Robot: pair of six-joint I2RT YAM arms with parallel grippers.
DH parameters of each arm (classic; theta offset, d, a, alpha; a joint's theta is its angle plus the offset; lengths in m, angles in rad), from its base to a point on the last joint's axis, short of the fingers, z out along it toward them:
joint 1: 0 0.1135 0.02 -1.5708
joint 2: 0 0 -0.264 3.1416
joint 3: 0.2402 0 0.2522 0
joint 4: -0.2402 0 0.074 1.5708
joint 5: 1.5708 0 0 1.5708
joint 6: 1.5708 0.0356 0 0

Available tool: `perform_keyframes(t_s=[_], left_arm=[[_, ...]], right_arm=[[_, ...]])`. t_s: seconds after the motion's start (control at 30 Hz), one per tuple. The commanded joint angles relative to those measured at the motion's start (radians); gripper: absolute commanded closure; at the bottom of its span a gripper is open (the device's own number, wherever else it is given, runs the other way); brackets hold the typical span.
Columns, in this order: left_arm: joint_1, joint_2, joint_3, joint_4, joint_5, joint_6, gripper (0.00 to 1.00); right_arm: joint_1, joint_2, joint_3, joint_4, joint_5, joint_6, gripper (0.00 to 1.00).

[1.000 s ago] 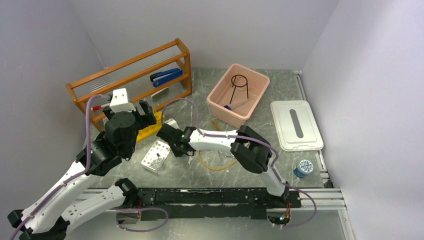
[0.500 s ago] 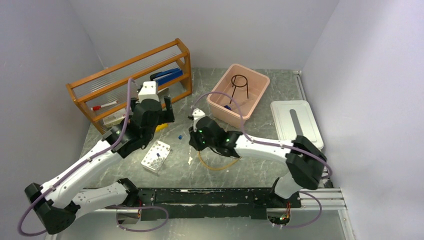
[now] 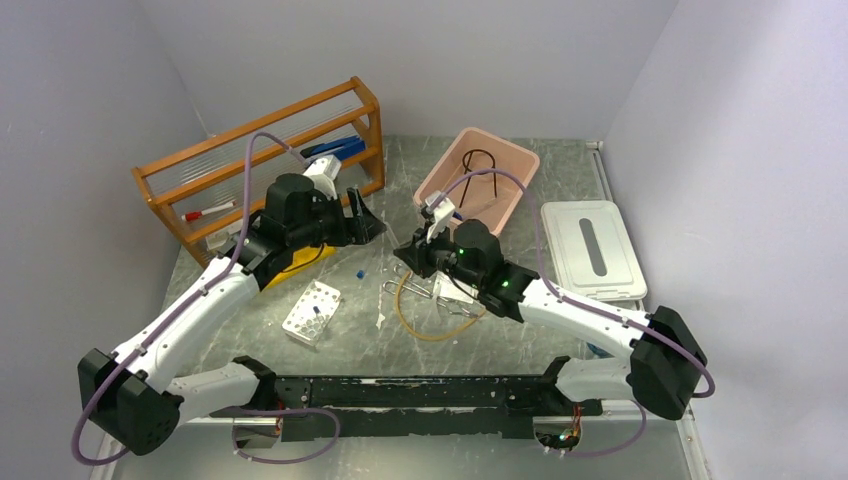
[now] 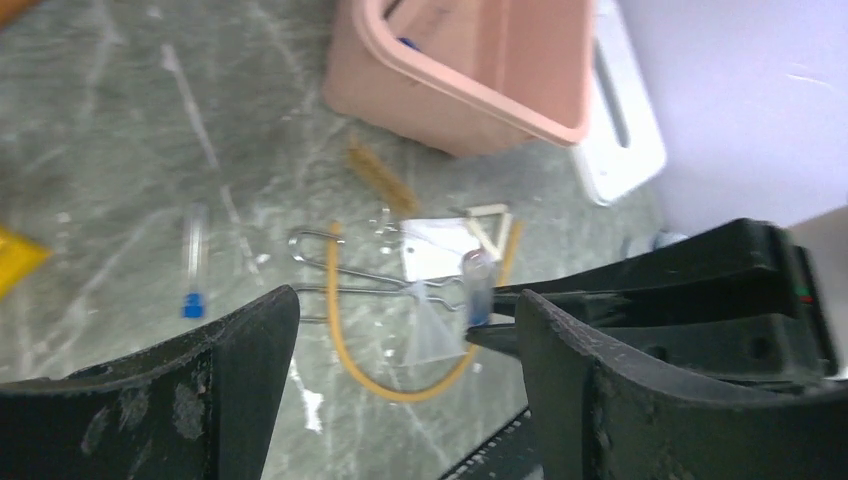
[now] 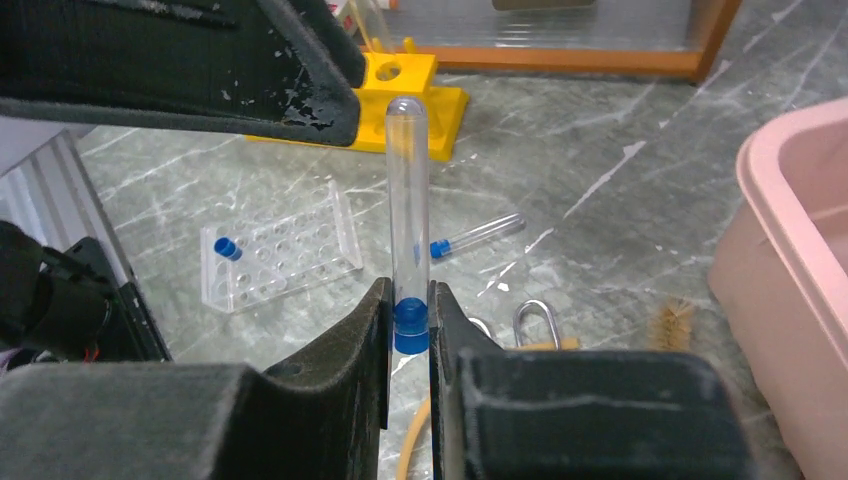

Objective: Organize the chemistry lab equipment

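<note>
My right gripper (image 5: 410, 335) is shut on a clear blue-capped vial (image 5: 409, 200), pinching its cap end while the tube stands upright. From above, this gripper (image 3: 412, 252) hovers over the table's middle. My left gripper (image 3: 364, 222) is just to its left, open and empty. In the left wrist view the held vial (image 4: 476, 282) shows close to the right finger of the open left gripper (image 4: 405, 400). Below lie an amber rubber tube (image 4: 340, 335), metal tongs (image 4: 345, 275), a white mesh square (image 4: 432, 250) and a triangle (image 4: 492, 226). A second vial (image 5: 478, 234) lies flat on the table.
A clear tube rack (image 3: 312, 310) holds one blue-capped vial (image 5: 227, 246). A yellow rack (image 5: 405, 95) sits by the orange shelf (image 3: 260, 150). The pink bin (image 3: 445, 205) holds the black ring tripod (image 3: 482, 165). A brush (image 5: 672, 322) lies near the bin. The white lid (image 3: 592, 250) is right.
The right gripper carried the vial from beside the clear rack to the right and back. The left gripper swung from the shelf rightward toward it, jaws staying wide.
</note>
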Motion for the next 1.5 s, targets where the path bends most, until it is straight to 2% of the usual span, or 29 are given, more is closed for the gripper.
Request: perform_keyframes(t_s=[0.0,0.17,0.37,0.57,0.7,0.8,0.83,0.93,0.97,1.07,1.23,1.37,1.47], left_arm=[[0.027,0.012,-0.021,0.140,0.286,-0.073,0.17],[0.029,0.012,-0.050,0.173,0.287,-0.090,0.20],[0.029,0.034,-0.061,0.183,0.322,-0.101,0.48],[0.029,0.029,-0.049,0.169,0.326,-0.088,0.68],[0.029,0.029,-0.057,0.184,0.354,-0.070,0.91],[0.029,0.021,-0.048,0.179,0.343,-0.049,0.95],[0.029,0.015,-0.047,0.184,0.338,-0.049,0.95],[0.029,-0.007,-0.050,0.215,0.331,-0.069,0.95],[0.029,-0.013,-0.051,0.225,0.328,-0.077,0.95],[0.029,-0.038,-0.054,0.254,0.309,-0.110,0.95],[0.030,-0.102,-0.070,0.350,0.242,-0.215,0.95],[0.029,-0.130,-0.069,0.449,0.203,-0.308,0.95],[0.029,-0.139,-0.072,0.510,0.201,-0.391,0.95]], right_arm=[[-0.015,-0.018,0.032,-0.007,-0.087,-0.083,0.86],[-0.028,-0.021,0.049,-0.022,-0.113,-0.109,0.86],[-0.030,-0.025,0.051,-0.021,-0.171,-0.166,0.85],[-0.031,-0.034,0.055,-0.030,-0.201,-0.205,0.84],[-0.033,-0.031,0.063,-0.036,-0.214,-0.229,0.85],[-0.033,-0.019,0.092,-0.075,-0.216,-0.183,0.85],[-0.033,-0.019,0.091,-0.074,-0.206,-0.156,0.78],[-0.036,-0.048,0.059,-0.011,-0.189,-0.053,0.49],[-0.036,-0.066,0.037,0.027,-0.183,-0.005,0.42],[-0.036,-0.132,-0.030,0.146,-0.125,0.164,0.29],[-0.036,-0.254,-0.155,0.349,0.095,0.526,0.16],[-0.036,-0.253,-0.167,0.392,0.198,0.788,0.15],[-0.036,-0.225,-0.160,0.464,0.224,0.879,0.13]])
